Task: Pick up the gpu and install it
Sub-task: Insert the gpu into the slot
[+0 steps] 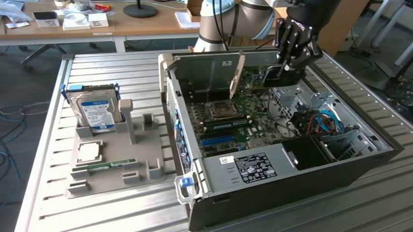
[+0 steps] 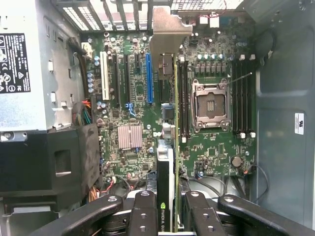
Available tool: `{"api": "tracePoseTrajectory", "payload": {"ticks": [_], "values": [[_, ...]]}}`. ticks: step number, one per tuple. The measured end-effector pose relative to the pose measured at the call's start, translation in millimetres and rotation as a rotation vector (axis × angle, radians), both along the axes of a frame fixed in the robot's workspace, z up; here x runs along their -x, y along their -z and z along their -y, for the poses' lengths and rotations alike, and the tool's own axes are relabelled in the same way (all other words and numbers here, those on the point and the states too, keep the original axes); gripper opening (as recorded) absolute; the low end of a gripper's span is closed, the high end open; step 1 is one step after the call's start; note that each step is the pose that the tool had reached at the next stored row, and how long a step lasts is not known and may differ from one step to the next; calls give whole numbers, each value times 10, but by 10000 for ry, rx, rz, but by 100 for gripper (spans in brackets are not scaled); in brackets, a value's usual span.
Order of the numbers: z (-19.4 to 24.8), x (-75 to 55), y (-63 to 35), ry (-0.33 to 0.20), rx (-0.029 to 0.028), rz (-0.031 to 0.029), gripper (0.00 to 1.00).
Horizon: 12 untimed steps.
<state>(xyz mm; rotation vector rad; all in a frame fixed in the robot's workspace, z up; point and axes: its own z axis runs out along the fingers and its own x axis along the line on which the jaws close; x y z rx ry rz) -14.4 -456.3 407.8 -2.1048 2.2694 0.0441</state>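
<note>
**Installation step.** The long blue plastic slot (image 2: pixel 148 78) on the green motherboard (image 2: pixel 216 147) is judged a fair alignment reference. The lower edge of the flat green gpu with black cooler block and silver end bracket (image 2: pixel 166 172) is best held parallel to it before even pressure is applied. The gpu is held upright over the motherboard, clamped edge-on by the black two-fingered tool (image 1: pixel 282 77). The arm is posed above the motherboard, wrist directed downward.

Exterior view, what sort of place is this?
Probably a robotics lab or workshop: a robot arm reaches into an open computer case on a slatted metal table, with a cluttered desk behind.
</note>
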Motion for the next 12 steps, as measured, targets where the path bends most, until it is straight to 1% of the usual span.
{"api": "tracePoseTrajectory", "payload": {"ticks": [8, 12], "values": [[0, 127, 8, 0, -1, 1, 27], [-1, 222, 14, -2, -3, 4, 27]]}}
